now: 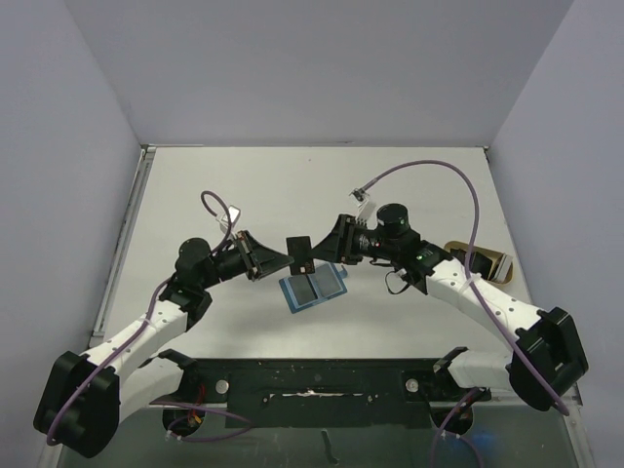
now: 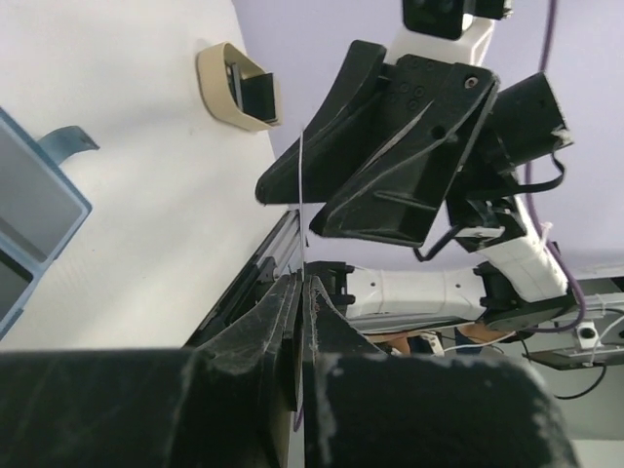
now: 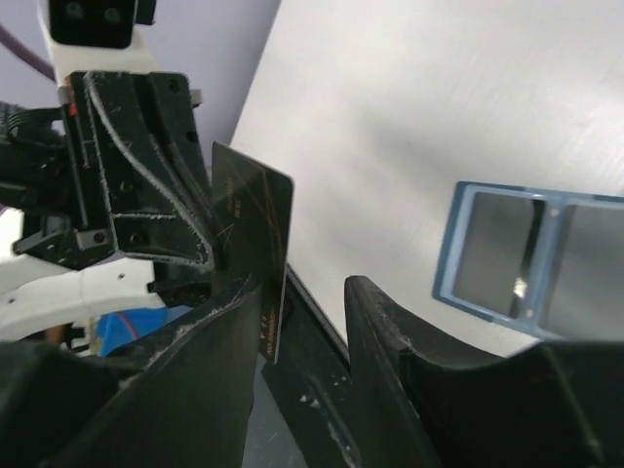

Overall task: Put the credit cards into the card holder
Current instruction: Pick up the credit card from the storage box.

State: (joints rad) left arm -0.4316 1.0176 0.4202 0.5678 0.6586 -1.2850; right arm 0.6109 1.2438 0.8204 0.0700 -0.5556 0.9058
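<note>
Your left pincer [image 2: 300, 285] is pressed together on a dark credit card [image 3: 255, 229], holding it on edge in the air. Your right pincer [image 3: 305, 290] faces it with fingers spread, their tips close to the card's far edge (contact cannot be judged). Just below the two, the teal card holder [image 1: 314, 286] lies open and flat on the pale grey desk [image 1: 292, 185]. Lilac-grey walls [image 1: 312, 68] close in the desk on three sides. A tan object [image 1: 485, 259] sits well apart beside your right arm, near its purple cable [image 1: 458, 180].
</note>
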